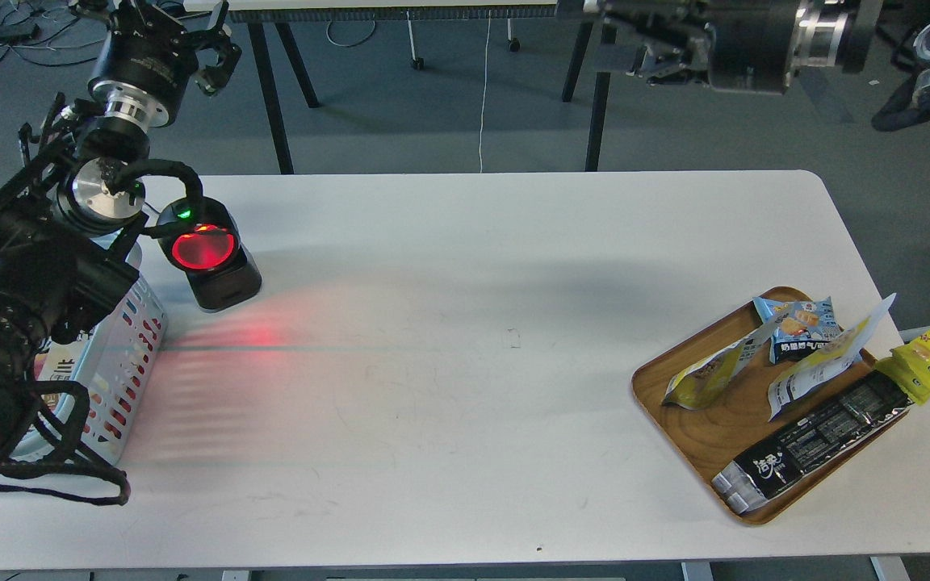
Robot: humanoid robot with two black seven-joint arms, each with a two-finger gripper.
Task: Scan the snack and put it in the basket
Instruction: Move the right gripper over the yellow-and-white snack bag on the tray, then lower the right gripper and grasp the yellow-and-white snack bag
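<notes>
The snack [711, 373] is lying in the wooden tray [703, 436] at the tabletop's [465, 323] right. The basket [122, 355] is sitting far left. Left fingers [219, 52] are spreading wide, empty; right fingers [659, 60]: cannot tell.

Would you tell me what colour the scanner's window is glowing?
Red, with a small green light above it, on the scanner; seen in the head view.

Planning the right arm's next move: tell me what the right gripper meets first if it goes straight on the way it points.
The right gripper points left, above the floor beyond the table. Nothing visible blocks that line; depth is unclear.
</notes>
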